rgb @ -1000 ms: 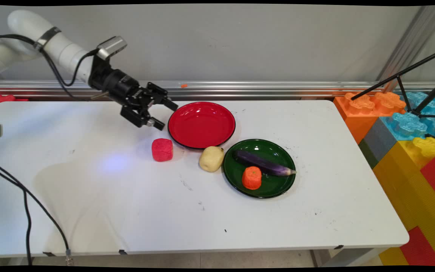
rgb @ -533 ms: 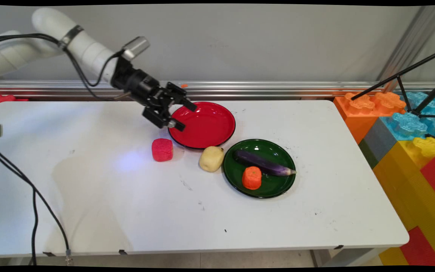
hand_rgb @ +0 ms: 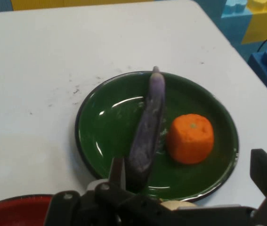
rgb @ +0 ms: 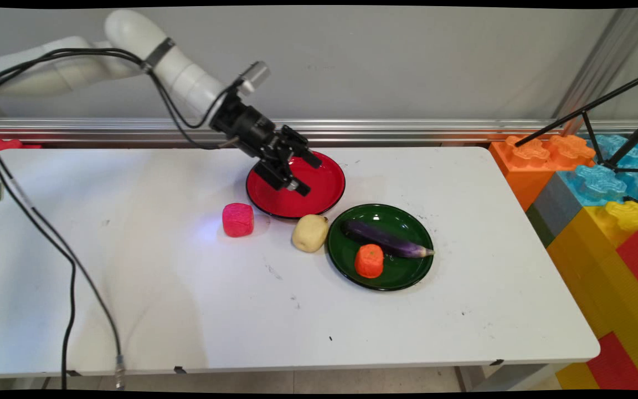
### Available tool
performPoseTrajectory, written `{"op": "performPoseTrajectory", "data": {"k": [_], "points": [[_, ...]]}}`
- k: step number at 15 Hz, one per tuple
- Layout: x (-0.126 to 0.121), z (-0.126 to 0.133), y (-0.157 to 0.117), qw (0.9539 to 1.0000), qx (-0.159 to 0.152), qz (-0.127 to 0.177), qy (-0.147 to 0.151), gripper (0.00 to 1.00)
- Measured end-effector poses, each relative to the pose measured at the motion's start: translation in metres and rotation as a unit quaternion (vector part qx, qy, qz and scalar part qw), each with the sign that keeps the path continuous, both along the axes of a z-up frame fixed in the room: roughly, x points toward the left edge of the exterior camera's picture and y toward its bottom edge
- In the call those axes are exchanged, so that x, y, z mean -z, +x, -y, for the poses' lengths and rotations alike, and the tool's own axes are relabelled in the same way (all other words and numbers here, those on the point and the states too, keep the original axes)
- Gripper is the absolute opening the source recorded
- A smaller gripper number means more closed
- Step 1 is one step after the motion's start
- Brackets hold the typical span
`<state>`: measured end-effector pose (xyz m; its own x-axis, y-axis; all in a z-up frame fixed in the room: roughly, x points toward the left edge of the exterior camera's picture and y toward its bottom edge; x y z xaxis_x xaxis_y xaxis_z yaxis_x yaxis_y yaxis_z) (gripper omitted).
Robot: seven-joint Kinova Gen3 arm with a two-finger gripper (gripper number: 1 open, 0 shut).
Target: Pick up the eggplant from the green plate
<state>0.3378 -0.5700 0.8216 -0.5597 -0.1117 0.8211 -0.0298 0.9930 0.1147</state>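
Hand view shows your gripper (hand_rgb: 190, 188) spread wide and empty, facing the eggplant (hand_rgb: 147, 132) on the green plate (hand_rgb: 95, 141); line up squarely across it.

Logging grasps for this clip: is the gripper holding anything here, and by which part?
Nothing is held. The gripper is open and empty above the red plate, clear of it.
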Motion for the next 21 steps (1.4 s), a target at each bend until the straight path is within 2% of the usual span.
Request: {"op": "performPoseTrajectory", "data": {"k": [11,21], "points": [[0.03,0.03,-0.054,0.999,0.006,0.039,0.02,1.0],[0.054,0.024,-0.093,0.9974,0.037,0.051,0.037,1.0]]}}
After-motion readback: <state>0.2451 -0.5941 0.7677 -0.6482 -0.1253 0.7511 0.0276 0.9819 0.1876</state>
